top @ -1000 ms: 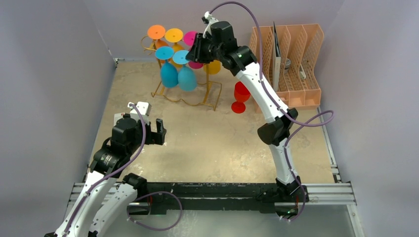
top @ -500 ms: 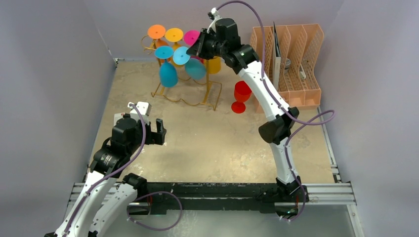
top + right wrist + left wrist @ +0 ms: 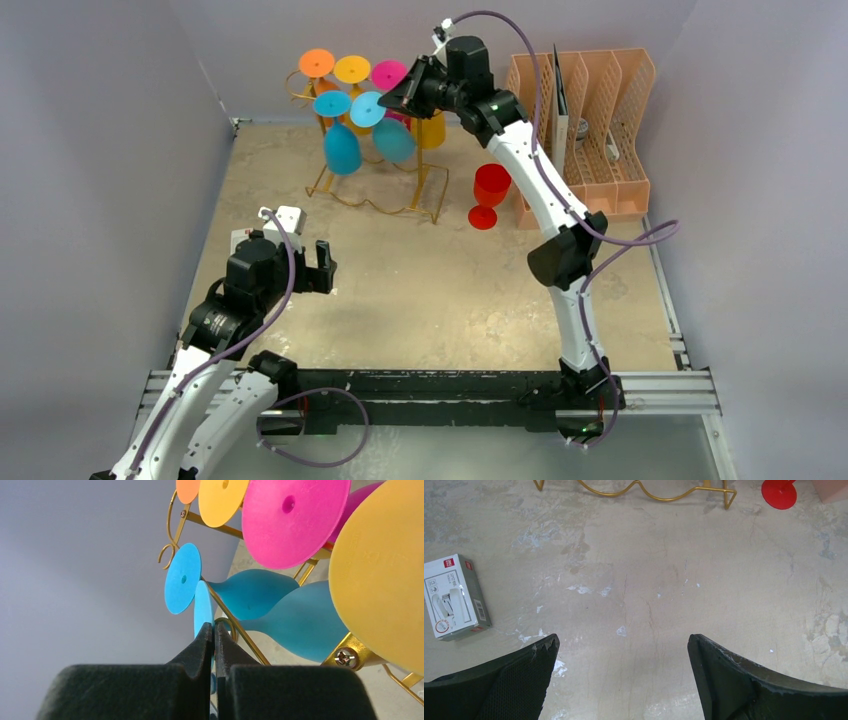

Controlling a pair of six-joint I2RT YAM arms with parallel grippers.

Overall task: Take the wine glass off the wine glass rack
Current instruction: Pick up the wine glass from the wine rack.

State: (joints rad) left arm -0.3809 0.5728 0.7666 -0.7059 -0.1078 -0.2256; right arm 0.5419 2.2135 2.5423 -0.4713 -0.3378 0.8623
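Two claws noted. Saw right claw (image 3: 211, 628) clamped shut at wine glass rack (image 3: 385, 206), pinching thin foot rim of tilted blue wine glass (image 3: 394, 141); spotted blue sliver in finger gap. Found that glass hanging bowl-down off gold rail, slanted, just beside second blue wine glass (image 3: 342, 150). Logged orange foot (image 3: 316, 64), yellow foot (image 3: 352, 71), pink foot (image 3: 388, 76) on hooks behind. Saw left claw (image 3: 622, 641) spread wide, empty, over table (image 3: 649, 580), well apart from rack. Marked red wine glass (image 3: 490, 187) upright on table near rack base, white box (image 3: 454, 597) near left claw.
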